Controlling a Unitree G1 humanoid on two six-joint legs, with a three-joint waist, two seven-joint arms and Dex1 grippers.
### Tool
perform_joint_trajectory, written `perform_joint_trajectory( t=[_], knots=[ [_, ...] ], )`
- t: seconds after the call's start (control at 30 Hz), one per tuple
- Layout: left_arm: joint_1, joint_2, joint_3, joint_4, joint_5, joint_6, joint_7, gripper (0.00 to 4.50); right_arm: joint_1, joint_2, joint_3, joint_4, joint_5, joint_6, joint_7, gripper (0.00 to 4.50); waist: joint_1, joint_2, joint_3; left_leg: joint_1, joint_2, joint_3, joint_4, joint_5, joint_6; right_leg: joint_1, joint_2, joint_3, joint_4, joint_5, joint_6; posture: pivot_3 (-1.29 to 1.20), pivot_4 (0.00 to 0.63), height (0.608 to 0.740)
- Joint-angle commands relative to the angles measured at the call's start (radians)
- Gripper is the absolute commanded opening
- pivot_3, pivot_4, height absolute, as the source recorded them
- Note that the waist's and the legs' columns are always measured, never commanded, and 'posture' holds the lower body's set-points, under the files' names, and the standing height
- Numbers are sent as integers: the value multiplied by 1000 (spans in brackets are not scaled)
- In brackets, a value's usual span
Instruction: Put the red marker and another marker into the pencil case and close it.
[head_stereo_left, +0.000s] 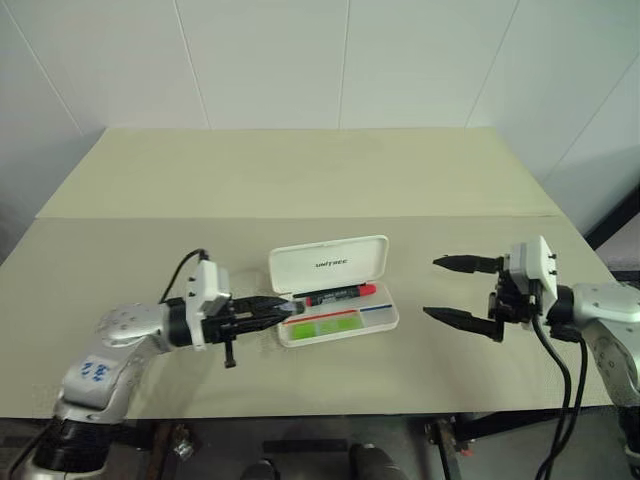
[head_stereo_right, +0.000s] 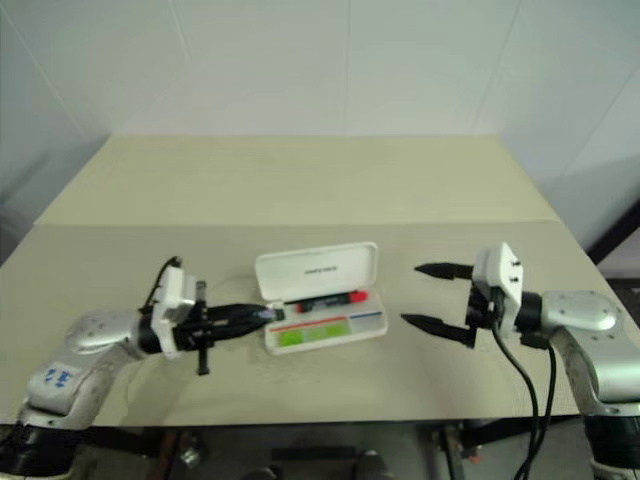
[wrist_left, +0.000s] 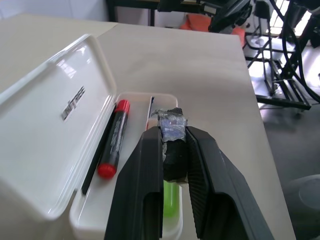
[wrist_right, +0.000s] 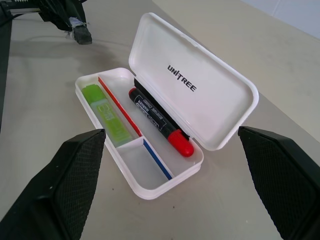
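Both markers lie in my open case (head_stereo_left: 335, 300); left gripper (head_stereo_left: 283, 310) shut on a small wrapped block, right gripper (head_stereo_left: 452, 290) wide; putting the block in comes next.

The left arm reaches in from the left side, low over the table, and bends at the elbow so the forearm runs sideways toward the middle. The left gripper (head_stereo_left: 283, 309) lies flat and points to the right. Its two black fingers (wrist_left: 141, 185) sit almost together, with a small dark block held between them. A bit of torn wrapper is around the block. The right arm comes in from the right side, with black cables hanging under its wrist. The right gripper (head_stereo_left: 444, 290) points to the left. Its two black fingers (wrist_right: 65, 180) stand wide apart, one above the other, and are empty.
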Motion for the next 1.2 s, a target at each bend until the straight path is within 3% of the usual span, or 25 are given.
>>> perform_joint_trajectory(
  t=[0.03,0.57,1.2],
  knots=[
    [-52,-40,-58,24,39,-22,-3,458,35,-22,-63,-65,11,-7,-27,4500,0,0,0,0,0,0,0,0,0,0,0,0,0,0,1,0,150,740],
    [-218,-280,-242,310,243,-196,3,458,109,-18,-95,-164,25,32,-106,4500,22,0,0,0,-1,0,2,0,0,1,0,0,0,3,6,0,150,740],
    [-356,-414,-262,523,329,-295,6,458,192,-9,-130,-239,42,44,-179,4500,32,0,0,0,-1,0,2,0,1,1,0,0,0,5,8,0,150,740]
  ],
)
